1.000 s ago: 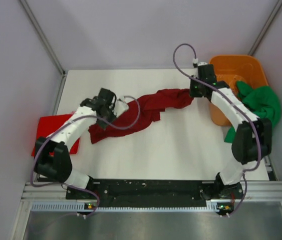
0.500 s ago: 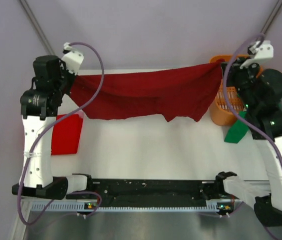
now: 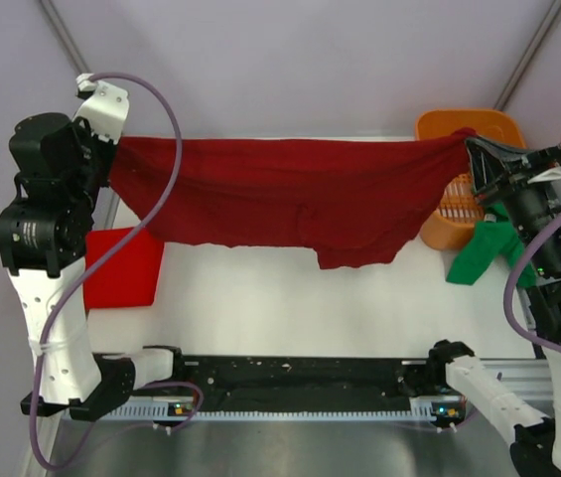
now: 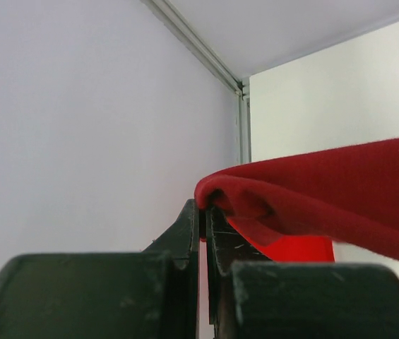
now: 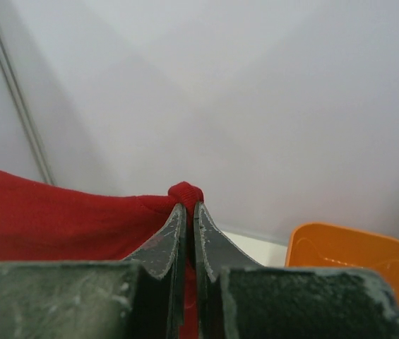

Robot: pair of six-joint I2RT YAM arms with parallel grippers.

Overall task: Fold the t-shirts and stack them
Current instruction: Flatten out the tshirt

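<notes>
Maroon t-shirt (image 3: 290, 199) is being held stretched, pinched by left gripper (image 3: 116, 159) and right gripper (image 3: 473, 149); orange basket (image 3: 464, 123) is being partly hidden.

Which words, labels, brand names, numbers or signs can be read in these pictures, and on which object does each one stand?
There is no readable text in any view.
The dark maroon t-shirt, the brighter red t-shirt and the green t-shirt are plain cloth with no print showing.
The orange basket shows no label.
The base rail shows only small lights, no characters.
</notes>
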